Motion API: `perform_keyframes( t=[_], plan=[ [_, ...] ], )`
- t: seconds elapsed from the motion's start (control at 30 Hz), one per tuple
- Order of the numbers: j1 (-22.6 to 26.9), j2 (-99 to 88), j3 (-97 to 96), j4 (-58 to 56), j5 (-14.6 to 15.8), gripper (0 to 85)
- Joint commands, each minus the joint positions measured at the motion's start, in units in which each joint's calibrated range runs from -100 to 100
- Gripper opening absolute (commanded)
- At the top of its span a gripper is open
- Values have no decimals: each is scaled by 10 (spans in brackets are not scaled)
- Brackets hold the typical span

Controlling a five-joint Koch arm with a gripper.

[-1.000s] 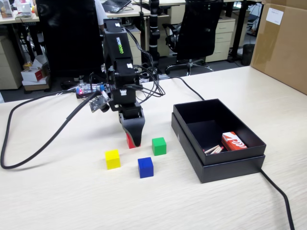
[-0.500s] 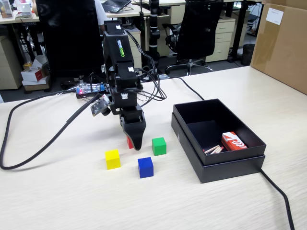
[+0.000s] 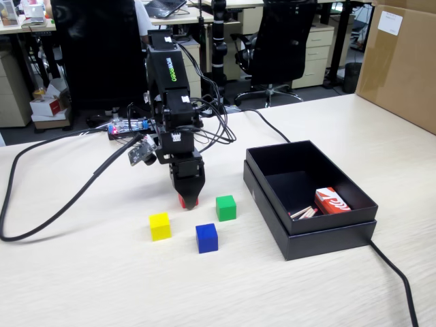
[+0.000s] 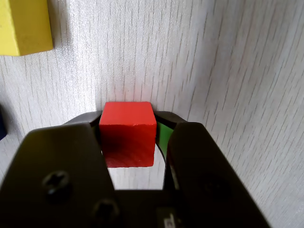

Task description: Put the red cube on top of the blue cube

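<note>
The red cube (image 4: 127,135) sits between my gripper's (image 4: 128,118) black jaws, whose curved tips meet both of its far corners. In the fixed view the gripper (image 3: 189,199) points straight down with the red cube (image 3: 187,201) at its tips, at table level. A thin green strip shows between the cube and the right jaw in the wrist view. The blue cube (image 3: 206,238) stands on the table in front of the gripper and slightly to its right, apart from it. Only its dark edge (image 4: 2,124) shows in the wrist view.
A yellow cube (image 3: 160,225) lies front-left of the gripper and shows at the top left of the wrist view (image 4: 21,23). A green cube (image 3: 225,208) is just right of the gripper. An open black box (image 3: 327,231) holding a red-and-white carton (image 3: 332,201) stands at the right. Cables (image 3: 41,218) run at the left.
</note>
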Motion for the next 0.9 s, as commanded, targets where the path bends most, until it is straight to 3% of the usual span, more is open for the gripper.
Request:
perform_keyframes(
  t=[0.0,0.43,0.5,0.87],
  plan=[
    [-4,-56,41,-5,0,35],
    [-9,-126,184,-5,25,32],
    [-5,-49,285,-16,36,32],
    [3,169,461,-16,42,36]
  ],
)
